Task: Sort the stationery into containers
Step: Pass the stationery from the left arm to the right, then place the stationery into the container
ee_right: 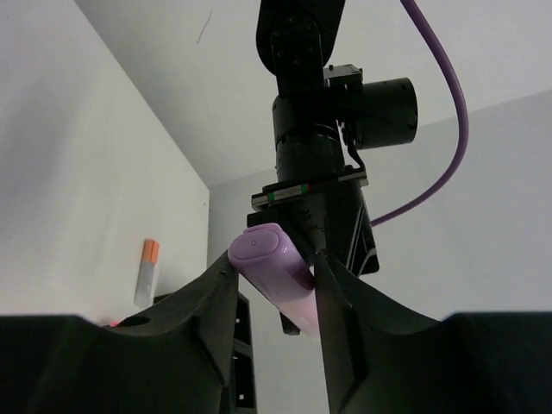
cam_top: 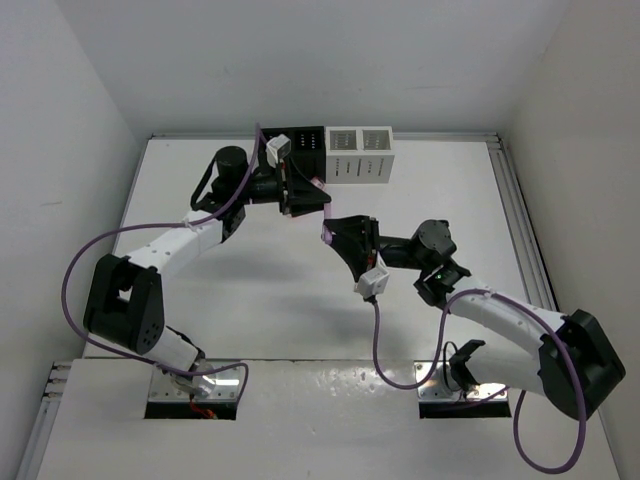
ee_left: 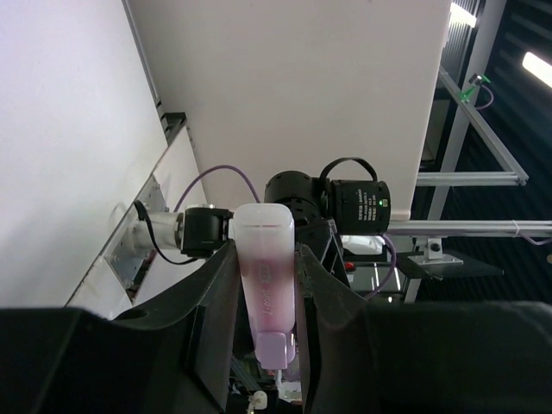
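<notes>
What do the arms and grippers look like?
Left arm and right arm: white link shells, black joint housings. Left gripper and right gripper: black, two tapered fingers each. A purple cable loops along each arm. White camera block at each wrist; green light on the right arm.

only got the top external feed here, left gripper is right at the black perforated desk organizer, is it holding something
observer: Yes. In the left wrist view the left gripper is clamped on a frosted translucent stick with a pink core and lilac base, its frosted end pointing out past the fingertips.
operator: and the right one
observer: In the right wrist view the right gripper has a lilac stick with a rounded end between its fingers, and the fingers are closing on it.
operator: anything else on those cams
observer: The right wrist view shows a white stick with an orange tip lying flat on the table, left of that gripper.
</notes>
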You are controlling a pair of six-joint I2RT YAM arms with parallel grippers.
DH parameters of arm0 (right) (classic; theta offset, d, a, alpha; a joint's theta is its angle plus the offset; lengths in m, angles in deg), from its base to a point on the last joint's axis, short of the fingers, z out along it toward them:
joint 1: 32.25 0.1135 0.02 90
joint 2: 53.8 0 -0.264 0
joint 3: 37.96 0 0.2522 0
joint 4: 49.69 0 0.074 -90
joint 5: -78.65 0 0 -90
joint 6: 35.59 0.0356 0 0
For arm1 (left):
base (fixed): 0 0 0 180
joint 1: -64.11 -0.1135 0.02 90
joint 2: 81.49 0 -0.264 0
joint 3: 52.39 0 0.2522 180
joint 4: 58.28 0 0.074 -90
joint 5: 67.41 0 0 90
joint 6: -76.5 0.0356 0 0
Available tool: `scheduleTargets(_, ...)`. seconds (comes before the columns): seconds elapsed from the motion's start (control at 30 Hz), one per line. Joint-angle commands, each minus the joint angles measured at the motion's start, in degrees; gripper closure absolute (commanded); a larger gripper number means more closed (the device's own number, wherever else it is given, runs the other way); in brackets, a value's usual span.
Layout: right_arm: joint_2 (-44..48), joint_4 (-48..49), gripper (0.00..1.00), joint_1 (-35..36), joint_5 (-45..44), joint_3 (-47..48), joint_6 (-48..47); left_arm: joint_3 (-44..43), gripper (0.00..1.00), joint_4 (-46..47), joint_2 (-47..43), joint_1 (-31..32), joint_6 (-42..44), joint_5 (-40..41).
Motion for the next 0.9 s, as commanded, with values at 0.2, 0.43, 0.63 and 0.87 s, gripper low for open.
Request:
scheduleTargets(0.2,-0.7,1.5,0.91,1.1,4.3,0.5,-2.7,0.2,0.98,1.9,0.3,-0.6,0.9,0.6)
scheduleTargets(0.43,-3.6,3.9,1.0,1.0,-5.5,7.0,14.1,-4.8,0.0,-7.3,2.0,-8.9,13.5,3.9)
scheduleTargets(0.63,-17.3,-3.4,1.0,-4.9,-23.3,28.7,45.3,-21.0,0.0,-28.3,7.7,-25.3,38.0,10.8)
scheduleTargets(0.87,-38.8,-15.9,1.0,-10.7,-29.9,59.5,72.0,-24.1,0.0,-40.5,8.8,-30.6,66.4,14.7)
